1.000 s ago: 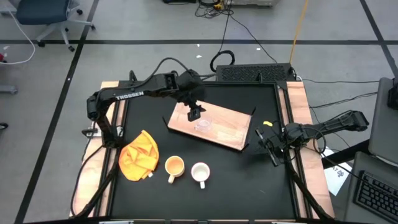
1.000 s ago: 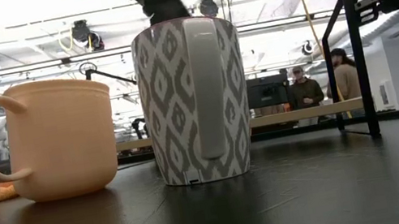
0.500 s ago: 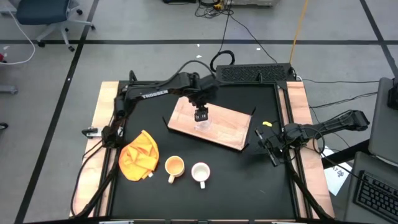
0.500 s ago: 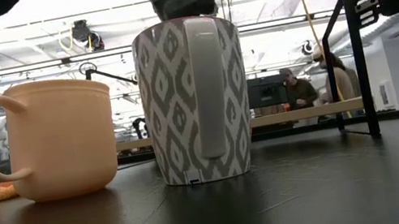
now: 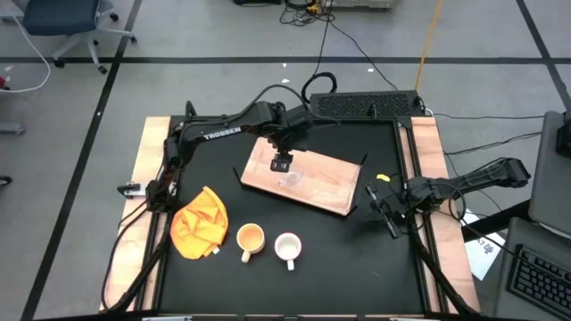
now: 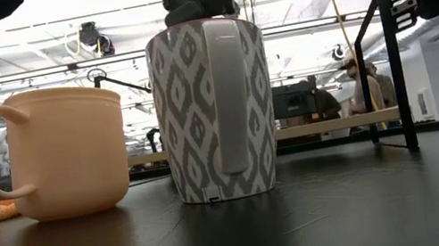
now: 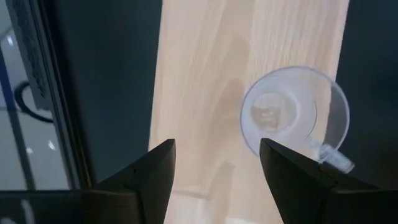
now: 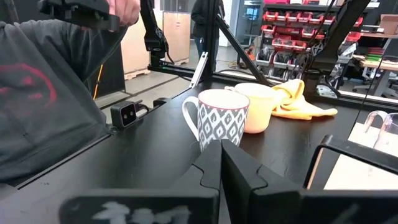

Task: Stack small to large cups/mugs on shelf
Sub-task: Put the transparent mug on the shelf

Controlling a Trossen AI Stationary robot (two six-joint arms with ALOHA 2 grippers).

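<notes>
Left gripper (image 5: pixel 282 163), released, hangs above the round clear glass cup (image 5: pixel 291 178) on the grained light-wood shelf (image 5: pixel 330 187); matte yellow-orange mug (image 5: pixel 250 239) and patterned white mug (image 5: pixel 286 248) stand on the black bench (image 5: pixel 357 259); right gripper (image 5: pixel 389 214) clenched empty.

Orange-yellow cloth (image 5: pixel 199 225) crumpled on the black bench (image 5: pixel 357 259) near its left edge, black perforated panel along the far edge, blue office chair (image 5: pixel 62 20) on the floor beyond, two people (image 6: pixel 358 85) standing in the room behind.
</notes>
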